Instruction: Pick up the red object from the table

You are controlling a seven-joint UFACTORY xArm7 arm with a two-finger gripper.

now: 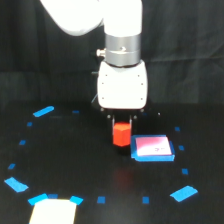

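Gripping the red object (121, 135) between clenched fingers, my gripper (122, 131) hangs near the centre of the table (75, 160), the blue-edged pad (153, 148) lying at its four o'clock; I judge the lift underway, needing only a steady vertical rise.

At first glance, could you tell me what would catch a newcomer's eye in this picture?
The white arm fills the top centre, its gripper closed around the red object, which seems to hang just above the black table. Beside it, on the exterior view's right, lies a blue-edged pink pad. Bright blue tape marks ring the scene.
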